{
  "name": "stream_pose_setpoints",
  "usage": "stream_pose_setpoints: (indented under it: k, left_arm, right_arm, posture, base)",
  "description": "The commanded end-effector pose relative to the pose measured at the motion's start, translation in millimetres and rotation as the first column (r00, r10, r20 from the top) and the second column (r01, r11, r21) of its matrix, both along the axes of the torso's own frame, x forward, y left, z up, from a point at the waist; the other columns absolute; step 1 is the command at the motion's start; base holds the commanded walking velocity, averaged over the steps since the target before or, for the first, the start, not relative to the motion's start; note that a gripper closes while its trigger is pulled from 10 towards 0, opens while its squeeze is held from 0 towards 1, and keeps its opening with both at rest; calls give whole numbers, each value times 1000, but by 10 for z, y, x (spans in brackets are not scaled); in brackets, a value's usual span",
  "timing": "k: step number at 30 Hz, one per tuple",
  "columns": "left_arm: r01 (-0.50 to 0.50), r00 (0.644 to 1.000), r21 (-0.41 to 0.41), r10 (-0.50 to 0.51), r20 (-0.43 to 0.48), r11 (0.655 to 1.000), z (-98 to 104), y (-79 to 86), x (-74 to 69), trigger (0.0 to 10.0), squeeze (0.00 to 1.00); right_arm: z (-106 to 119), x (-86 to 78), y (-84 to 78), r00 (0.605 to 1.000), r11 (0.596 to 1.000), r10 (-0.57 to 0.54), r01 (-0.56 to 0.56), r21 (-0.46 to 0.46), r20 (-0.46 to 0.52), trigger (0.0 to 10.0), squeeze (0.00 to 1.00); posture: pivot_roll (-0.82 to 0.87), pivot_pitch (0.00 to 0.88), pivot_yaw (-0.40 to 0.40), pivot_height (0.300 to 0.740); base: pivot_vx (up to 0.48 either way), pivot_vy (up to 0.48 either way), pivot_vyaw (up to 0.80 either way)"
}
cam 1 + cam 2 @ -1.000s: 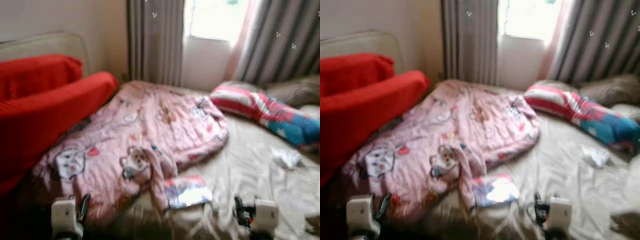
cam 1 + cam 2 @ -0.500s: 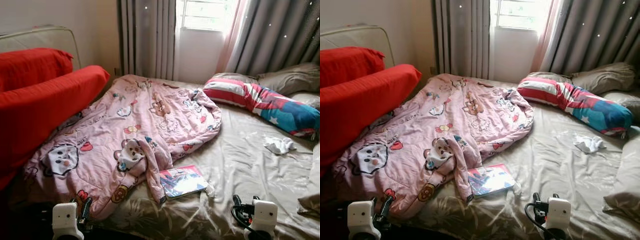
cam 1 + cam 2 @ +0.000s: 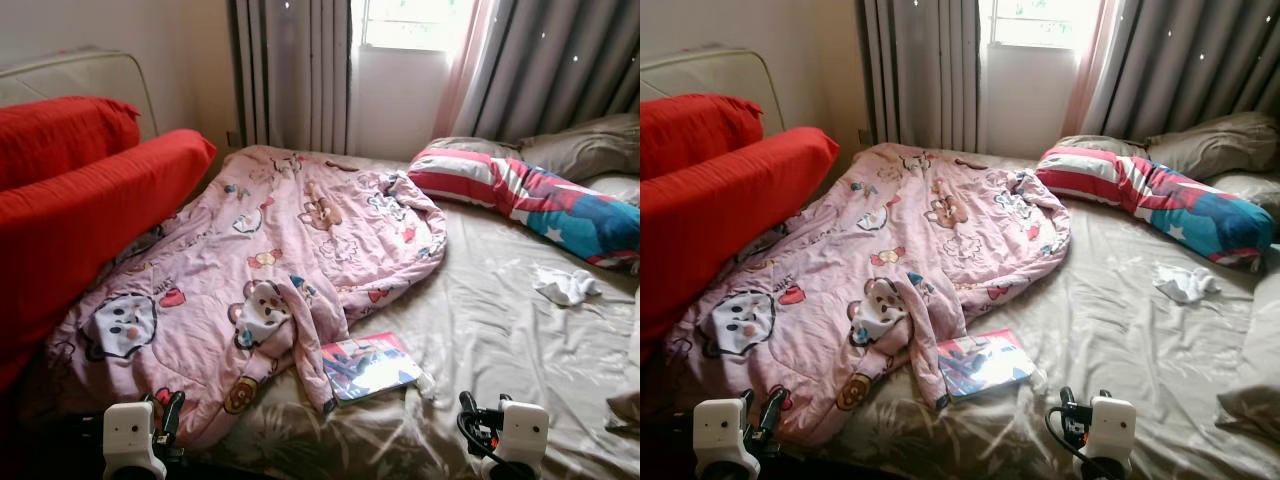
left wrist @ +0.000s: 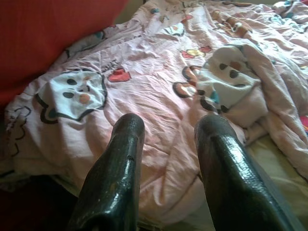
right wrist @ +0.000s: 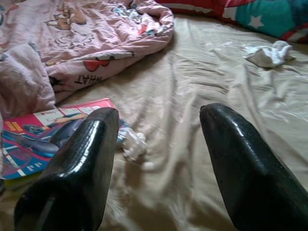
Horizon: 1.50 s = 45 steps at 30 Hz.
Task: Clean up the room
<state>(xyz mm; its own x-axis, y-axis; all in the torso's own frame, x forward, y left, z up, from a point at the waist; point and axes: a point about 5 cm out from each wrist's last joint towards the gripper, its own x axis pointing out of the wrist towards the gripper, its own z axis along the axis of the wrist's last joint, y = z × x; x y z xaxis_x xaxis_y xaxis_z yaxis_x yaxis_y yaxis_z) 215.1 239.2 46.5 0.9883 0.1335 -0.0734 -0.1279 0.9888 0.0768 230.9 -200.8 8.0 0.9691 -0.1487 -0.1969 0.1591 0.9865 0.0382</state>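
Both grippers hang low at the bed's near edge, left gripper and right gripper spread wide, holding nothing. A magazine lies beside the pink cartoon quilt on the beige sheet; the right wrist view reveals crumpled tissue touching it. Grey curtains flank the window.

Left pincer and right pincer low, fingers parted, empty.

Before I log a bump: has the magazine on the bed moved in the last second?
No. The magazine lies at the same spot beside the pink blanket's hanging corner; only the camera shifted.
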Motion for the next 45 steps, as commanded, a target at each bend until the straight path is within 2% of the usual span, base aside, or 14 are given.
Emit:
stream_pose_setpoints:
  k: [1,8,25,29,34,40,44,45]
  left_arm:
    - [-1,1000,-4,1,0,1000,29,17,20,10000,0]
    - [-24,1000,-6,24,10,1000,48,52,18,10000,0]
    - [-9,1000,2,9,3,1000,57,44,47,10000,0]
    - [-4,1000,10,4,1,1000,59,38,49,10000,0]
    - [1,1000,16,-1,6,1000,99,61,52,10000,0]
    - [40,999,37,-40,8,999,167,66,89,10000,0]
    - [61,998,43,-62,22,997,265,93,137,10000,0]
    - [86,996,47,-88,34,995,322,69,177,10000,0]
  right_arm:
    - [2,33,7,1000,1000,-3,3,14,-6,10000,0]
    - [-16,35,26,1000,1000,4,-4,23,-15,10000,0]
    - [-14,82,8,999,1000,20,-19,11,-30,10000,0]
    - [-17,97,25,998,999,48,-48,3,-33,10000,0]
    - [-46,152,103,995,996,83,-81,36,-54,10000,0]
    - [-147,281,183,982,992,123,-118,41,-145,10000,0]
    - [-151,399,318,969,982,184,-174,73,-167,10000,0]
    - [-148,445,355,965,980,192,-181,81,-176,10000,678]
  posture:
    - [41,17,-46,636]
    - [46,20,-48,636]
    - [32,34,-38,636]
    - [37,41,-35,636]
    - [44,69,-15,636]
    - [67,87,13,636]
    - [92,112,48,636]
    - [98,124,59,636]
  base:
    - [307,0,0]
    - [316,0,0]
    - [324,0,0]
    - [0,0,0]
    - [0,0,173]
    - [0,0,0]
    - [0,0,0]
    - [0,0,0]
